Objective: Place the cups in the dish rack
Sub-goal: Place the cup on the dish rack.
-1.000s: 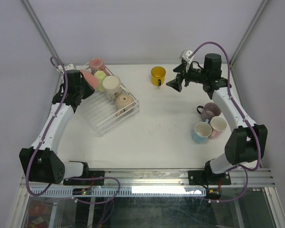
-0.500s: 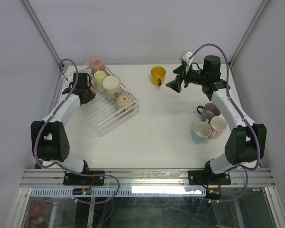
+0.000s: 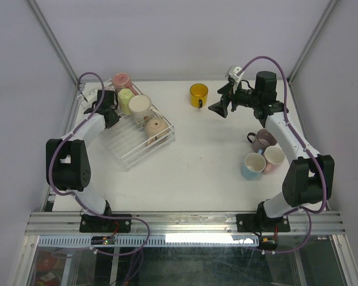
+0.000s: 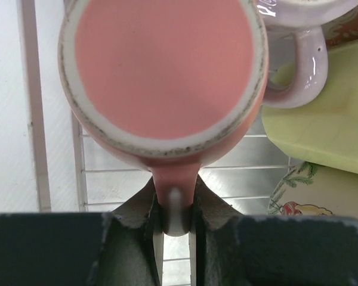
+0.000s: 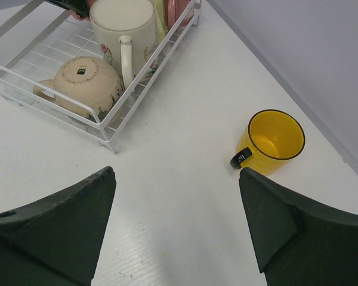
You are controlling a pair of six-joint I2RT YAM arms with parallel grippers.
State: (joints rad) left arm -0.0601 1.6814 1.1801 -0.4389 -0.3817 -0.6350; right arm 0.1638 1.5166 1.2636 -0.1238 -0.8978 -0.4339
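Note:
An upside-down salmon-pink cup (image 4: 167, 77) fills the left wrist view, and my left gripper (image 4: 174, 208) is shut on its handle, over the wires of the dish rack (image 4: 107, 173). From above, that gripper (image 3: 108, 112) sits at the rack's (image 3: 128, 152) far left end. The rack holds a pink cup (image 3: 120, 80), a green cup (image 3: 126, 95), a cream cup (image 3: 140, 106) and a beige cup (image 3: 154, 127). A yellow cup (image 3: 198, 94) stands upright on the table. My right gripper (image 3: 219, 106) hovers open just right of it, with nothing between its fingers (image 5: 268, 214).
Three more cups stand at the right: mauve (image 3: 264, 140), light blue (image 3: 253, 165) and pale pink (image 3: 275, 158). In the right wrist view the rack's corner (image 5: 110, 140) lies left of the yellow cup (image 5: 275, 140). Frame posts and walls close in the back corners.
My left arm has folded back, elbow drawn away from the near left, bringing the held pink cup in over the rack's far left end. The right arm has barely moved.

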